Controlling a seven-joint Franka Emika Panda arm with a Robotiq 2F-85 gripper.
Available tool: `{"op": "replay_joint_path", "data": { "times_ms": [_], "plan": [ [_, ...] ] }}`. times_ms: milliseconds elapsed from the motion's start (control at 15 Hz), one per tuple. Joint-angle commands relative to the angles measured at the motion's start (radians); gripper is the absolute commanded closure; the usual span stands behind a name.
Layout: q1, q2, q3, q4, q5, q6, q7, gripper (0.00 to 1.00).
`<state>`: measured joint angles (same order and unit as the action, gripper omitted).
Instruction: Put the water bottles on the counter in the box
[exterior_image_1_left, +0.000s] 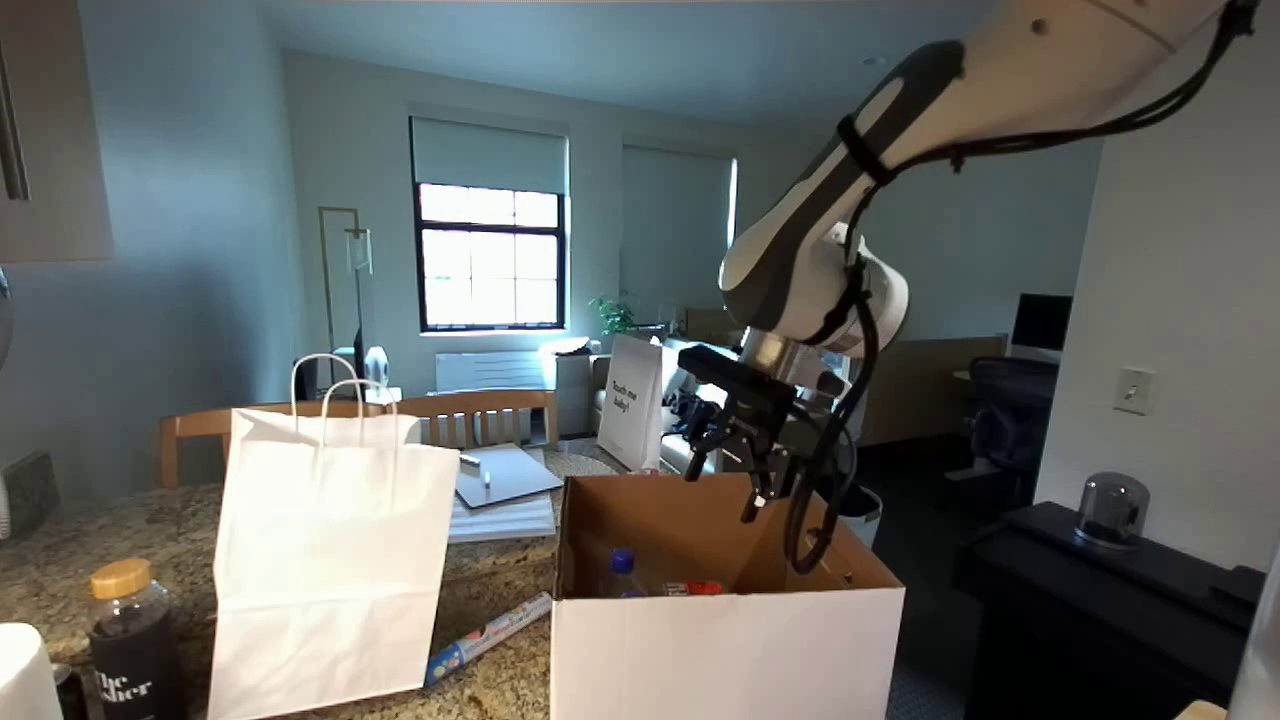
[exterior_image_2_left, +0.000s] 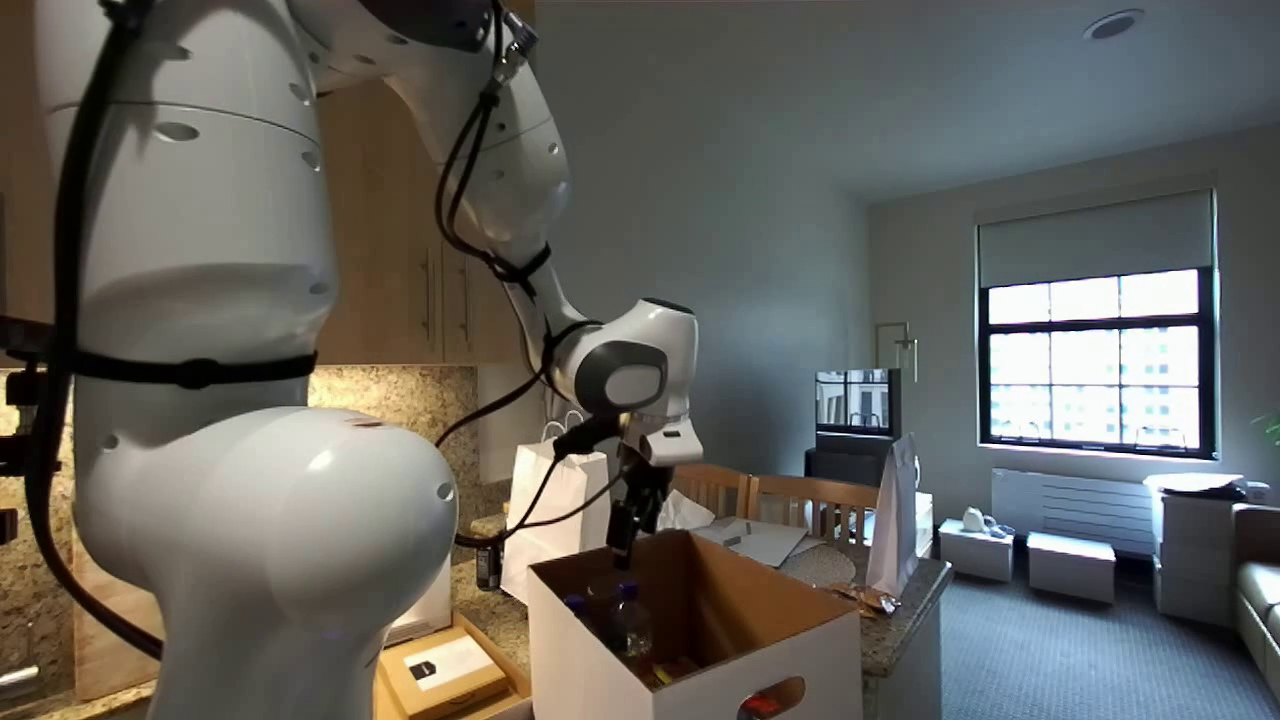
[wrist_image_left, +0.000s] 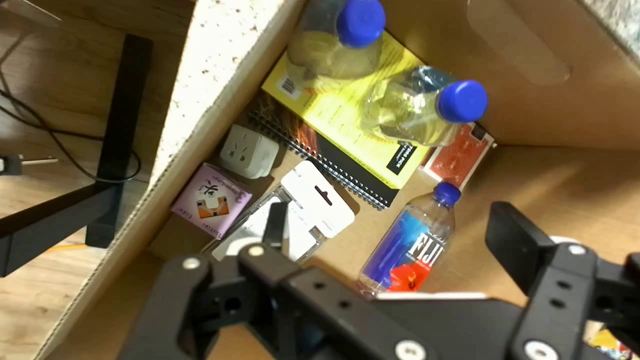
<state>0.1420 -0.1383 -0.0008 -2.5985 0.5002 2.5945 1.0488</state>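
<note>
The box (exterior_image_1_left: 725, 655) stands open on the speckled counter (exterior_image_1_left: 490, 568); both exterior views show it, including its side wall (exterior_image_2_left: 590, 660). In the wrist view, a clear bottle (wrist_image_left: 335, 57) and another clear bottle (wrist_image_left: 412, 110), both blue-capped, stand in the box. A FIJI bottle (wrist_image_left: 407, 245) lies on its side on the box floor. My gripper (wrist_image_left: 392, 230) is open and empty, pointing down above the box, with the FIJI bottle seen between its fingers. In an exterior view the gripper (exterior_image_1_left: 722, 490) is at the box's opening. A dark-sleeved bottle with a wooden lid (exterior_image_1_left: 125, 650) stands on the counter.
A white paper bag (exterior_image_1_left: 335, 570) and a printed tube (exterior_image_1_left: 490, 640) are beside the box. A laptop (exterior_image_1_left: 505, 475) and another bag (exterior_image_1_left: 630, 400) are behind. The box also holds a yellow notebook (wrist_image_left: 345, 115), red cards (wrist_image_left: 462, 155) and a pink carton (wrist_image_left: 212, 200).
</note>
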Motion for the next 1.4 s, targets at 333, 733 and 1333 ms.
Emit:
{"op": "replay_joint_path", "data": {
  "times_ms": [333,733,1333],
  "plan": [
    [0.049,-0.195,0.272,0.247,-0.246,-0.484,0.12,0.0],
    [0.155,0.023,0.508,0.361,-0.426,-0.369,0.142,0.0],
    [0.383,0.458,0.497,0.469,-0.751,-0.188,0.067,0.0]
  ]
}}
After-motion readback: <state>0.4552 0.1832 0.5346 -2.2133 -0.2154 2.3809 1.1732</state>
